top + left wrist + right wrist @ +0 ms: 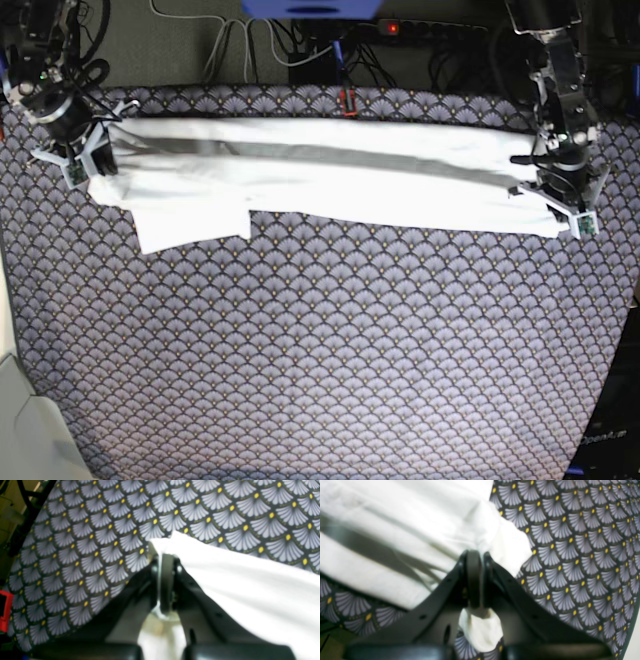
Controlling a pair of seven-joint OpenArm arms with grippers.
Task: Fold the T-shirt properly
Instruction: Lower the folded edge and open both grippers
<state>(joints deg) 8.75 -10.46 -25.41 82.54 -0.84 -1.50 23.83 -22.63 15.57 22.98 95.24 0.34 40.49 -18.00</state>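
Note:
The T-shirt lies plain white side up, stretched into a long band across the far part of the table, with a sleeve flap sticking out toward the front on the left. On the right of the base view, my left gripper is shut on the shirt's end. In the left wrist view its jaws pinch a corner of white cloth. My right gripper holds the other end on the left of the base view. Its jaws are shut on bunched cloth, and a tuft shows behind them.
A dark cover with a fan-scale pattern spreads over the whole table. Cables and a power strip run behind the far edge. A white object sits at the front left corner. Something red shows past the table edge.

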